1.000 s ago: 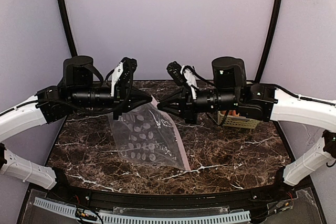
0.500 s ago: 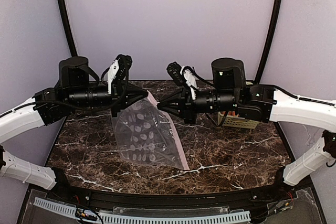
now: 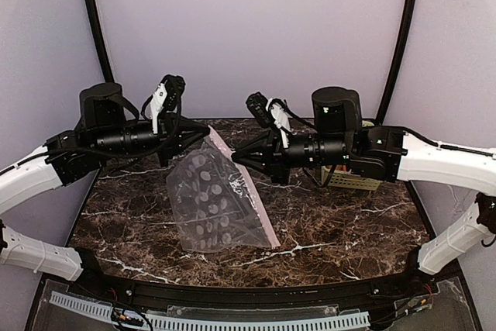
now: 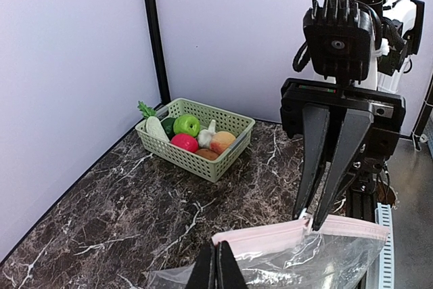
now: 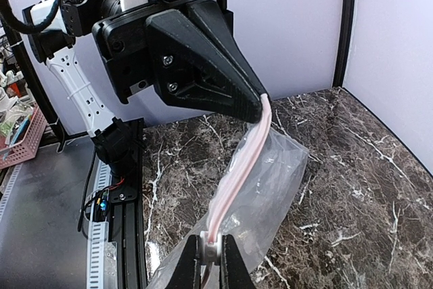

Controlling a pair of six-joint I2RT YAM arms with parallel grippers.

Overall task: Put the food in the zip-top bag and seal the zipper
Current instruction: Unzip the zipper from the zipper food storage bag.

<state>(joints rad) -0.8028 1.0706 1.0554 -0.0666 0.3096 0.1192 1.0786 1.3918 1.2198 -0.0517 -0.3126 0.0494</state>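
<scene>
Gripping zipper (image 5: pixel 239 167) at two spots, we had left pincer (image 3: pixel 203 132) and right pincer (image 3: pixel 236 157) both clenched on it, zip-top bag (image 3: pixel 211 203) hanging over table (image 3: pixel 349 222) centre, probably so mouth could be pulled apart. Food (image 4: pixel 188 135) sat unbagged in basket (image 4: pixel 220 160) at 2 o'clock.

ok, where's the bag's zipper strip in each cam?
Top external: zipper, a pink diagonal at centre, down the right edge of the bag.
Left wrist: along the bottom, centre to right.
Right wrist: centre, from the left claw down to the right claw.
Shared landmark: the dark marble table.
</scene>
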